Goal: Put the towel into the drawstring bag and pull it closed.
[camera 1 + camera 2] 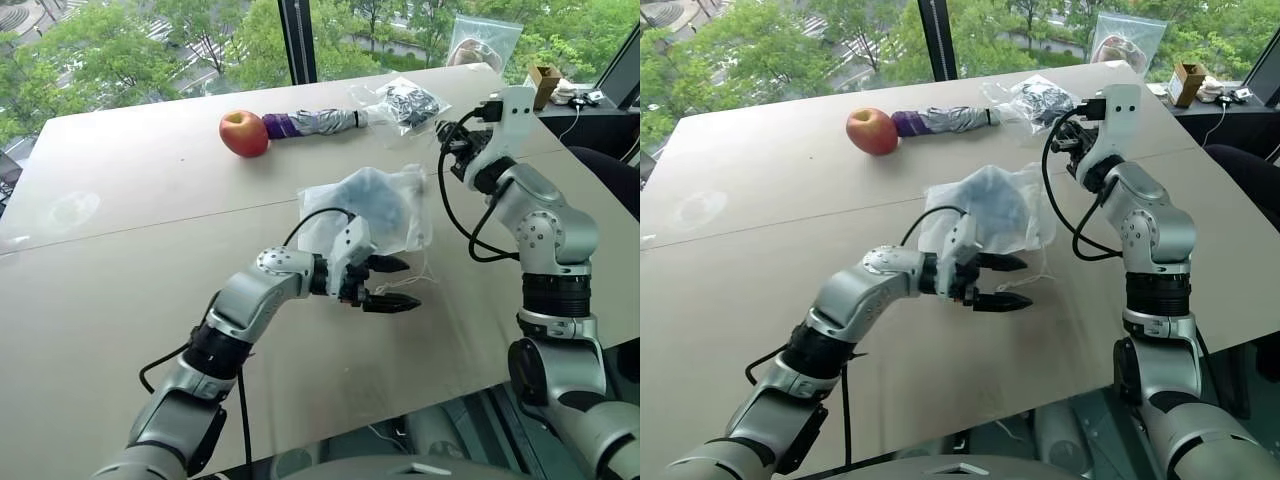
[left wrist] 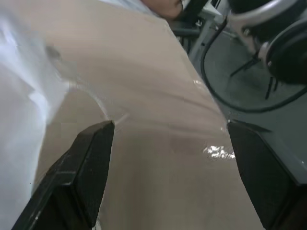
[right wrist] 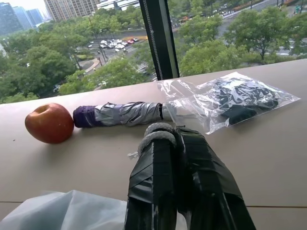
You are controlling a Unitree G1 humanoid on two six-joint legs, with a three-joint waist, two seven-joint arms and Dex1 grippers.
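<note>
Towel (image 1: 372, 192) sits inside the drawstring bag (image 1: 400, 215); left gripper (image 1: 395, 284) spread beside it, right gripper (image 3: 180, 158) pressed together on a string

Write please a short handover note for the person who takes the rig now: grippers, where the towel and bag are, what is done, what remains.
Left gripper: open, empty, low over the table just in front of the drawstring bag.
Right gripper: shut, raised behind the bag; a thin white string shows at its tips.
Towel: already inside the bag, seen through the fabric as a bluish mass.
Bag: lies mid-table, strings trailing toward the near edge.
Done: towel in.
Left: pull the strings; whether the mouth is closed cannot be told.
</note>
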